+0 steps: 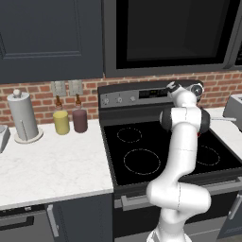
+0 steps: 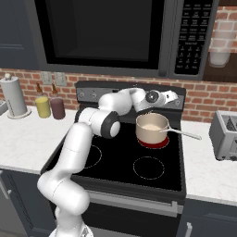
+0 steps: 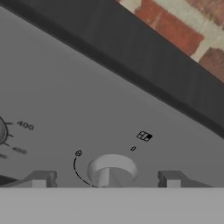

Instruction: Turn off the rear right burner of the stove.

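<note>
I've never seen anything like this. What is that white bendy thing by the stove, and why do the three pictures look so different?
It is a robot arm in a computer-drawn kitchen. Two pictures come from cameras behind it, one on each side, looking over the stove. The third comes from a camera on its hand, right up against the stove's grey back panel.

On the stove, a pot with a long handle sits on a glowing red burner. On the counter stand a paper towel roll and two bottles; a toaster is on the other side.

The gripper holds nothing: its two fingertips stand apart, either side of a round knob.
</note>
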{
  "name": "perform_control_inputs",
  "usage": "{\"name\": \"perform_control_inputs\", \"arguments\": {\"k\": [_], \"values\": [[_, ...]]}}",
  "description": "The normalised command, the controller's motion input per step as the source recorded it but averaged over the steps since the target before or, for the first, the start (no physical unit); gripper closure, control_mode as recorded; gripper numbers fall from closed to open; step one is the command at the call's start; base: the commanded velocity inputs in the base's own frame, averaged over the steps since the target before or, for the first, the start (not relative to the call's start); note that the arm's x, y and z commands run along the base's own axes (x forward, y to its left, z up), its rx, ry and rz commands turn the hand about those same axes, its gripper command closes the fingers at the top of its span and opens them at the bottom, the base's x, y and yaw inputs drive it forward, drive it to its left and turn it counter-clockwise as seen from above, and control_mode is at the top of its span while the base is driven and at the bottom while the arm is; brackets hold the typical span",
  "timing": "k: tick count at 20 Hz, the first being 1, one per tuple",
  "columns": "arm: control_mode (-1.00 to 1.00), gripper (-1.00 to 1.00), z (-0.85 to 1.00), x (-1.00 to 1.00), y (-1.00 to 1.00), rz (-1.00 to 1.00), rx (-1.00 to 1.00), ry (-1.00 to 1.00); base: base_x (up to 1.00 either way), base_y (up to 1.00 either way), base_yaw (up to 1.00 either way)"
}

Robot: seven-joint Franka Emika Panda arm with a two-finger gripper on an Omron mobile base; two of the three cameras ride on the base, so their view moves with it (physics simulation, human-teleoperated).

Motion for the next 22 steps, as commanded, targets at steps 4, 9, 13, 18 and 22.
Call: {"name": "perform_control_inputs", "arguments": {"k": [4,9,13,18,22], "values": [[-1.00,-1.00,0.00,0.00,0.00,0.00,0.00,0.00,0.00,0.00,0.00],[-1.00,-1.00,0.00,0.00,0.00,0.00,0.00,0.00,0.00,0.00,0.00],[-1.00,1.00,0.00,0.00,0.00,0.00,0.00,0.00,0.00,0.00,0.00],[-1.00,1.00,0.00,0.00,0.00,0.00,0.00,0.00,0.00,0.00,0.00],[-1.00,1.00,0.00,0.00,-0.01,0.00,0.00,0.00,0.00,0.00,0.00]]}}
